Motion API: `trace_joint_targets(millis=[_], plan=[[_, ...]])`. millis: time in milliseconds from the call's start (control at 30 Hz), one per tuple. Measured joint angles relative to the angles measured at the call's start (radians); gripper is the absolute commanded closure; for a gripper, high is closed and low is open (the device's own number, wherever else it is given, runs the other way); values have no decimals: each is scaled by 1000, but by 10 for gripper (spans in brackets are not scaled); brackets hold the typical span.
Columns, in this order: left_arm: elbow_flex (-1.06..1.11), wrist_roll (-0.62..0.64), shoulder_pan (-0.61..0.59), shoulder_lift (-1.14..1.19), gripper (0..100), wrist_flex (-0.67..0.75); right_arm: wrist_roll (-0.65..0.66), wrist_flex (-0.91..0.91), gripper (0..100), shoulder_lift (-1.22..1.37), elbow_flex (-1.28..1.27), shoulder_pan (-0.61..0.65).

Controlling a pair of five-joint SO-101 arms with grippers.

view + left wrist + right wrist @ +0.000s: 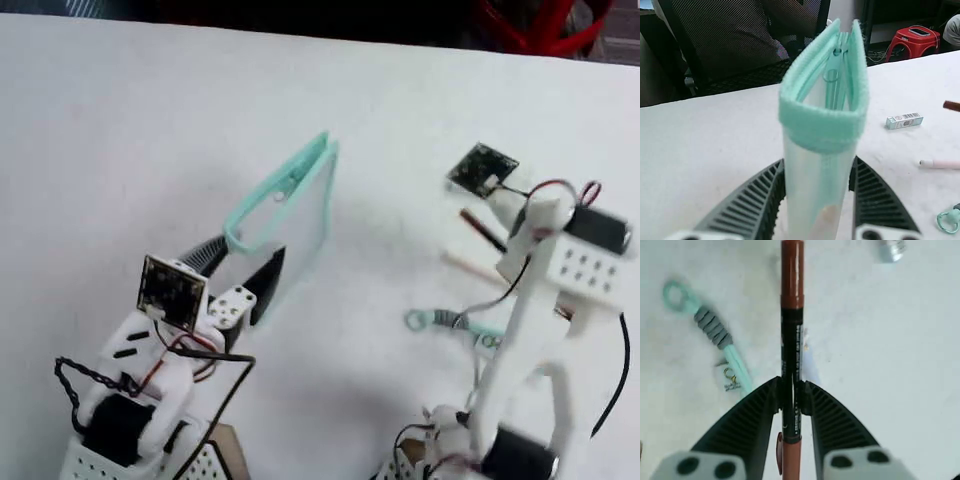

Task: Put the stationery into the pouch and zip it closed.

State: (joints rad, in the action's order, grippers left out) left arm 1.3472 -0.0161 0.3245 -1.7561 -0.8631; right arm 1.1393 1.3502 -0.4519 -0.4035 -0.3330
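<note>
Two arms sit at a white bench (150, 120), each with something in its gripper. The left gripper (817, 172) is closed partway on the pouch (822, 120), with one black ribbed finger pressed against each side near its bottom end. The pouch is clear plastic with a teal zip band. It reaches away from the gripper, and its mouth gapes open at the far end with the zip undone.

The right gripper (788, 390) is clamped tight on a pen (790, 340) with a black barrel and brown cap, and the capped end sticks out past the fingertips. From above, this gripper and pen are well apart from the pouch. A teal tool (715, 330) with a ring end and grey ribbed grip lies on the bench near the right gripper, clear of the pen. A pale pink pen (940, 163) and a small box (904, 120) lie loose on the bench, apart from the pouch.
</note>
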Motion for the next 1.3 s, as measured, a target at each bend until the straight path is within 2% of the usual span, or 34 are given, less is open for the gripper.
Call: trace_joint_targets(millis=[133, 500, 600, 700, 867, 967, 1133, 1300], plan=[[0, 0, 0, 0, 786, 0, -221, -69, 976, -157, -44, 43], [0, 0, 0, 0, 785, 0, -551, -32, 976, -183, 86, 186], [0, 0, 0, 0, 785, 0, -686, -18, 976, -183, 190, 285], [0, 0, 0, 0, 785, 0, -807, 11, 976, -183, 318, 440], [0, 0, 0, 0, 784, 0, -927, 15, 976, -184, 592, 736], [0, 0, 0, 0, 784, 0, -1010, -46, 977, -195, 706, 862], [0, 0, 0, 0, 784, 0, -1158, -161, 981, -180, 721, 987], [0, 0, 0, 0, 784, 0, -1224, -198, 981, -130, 608, 1045]])
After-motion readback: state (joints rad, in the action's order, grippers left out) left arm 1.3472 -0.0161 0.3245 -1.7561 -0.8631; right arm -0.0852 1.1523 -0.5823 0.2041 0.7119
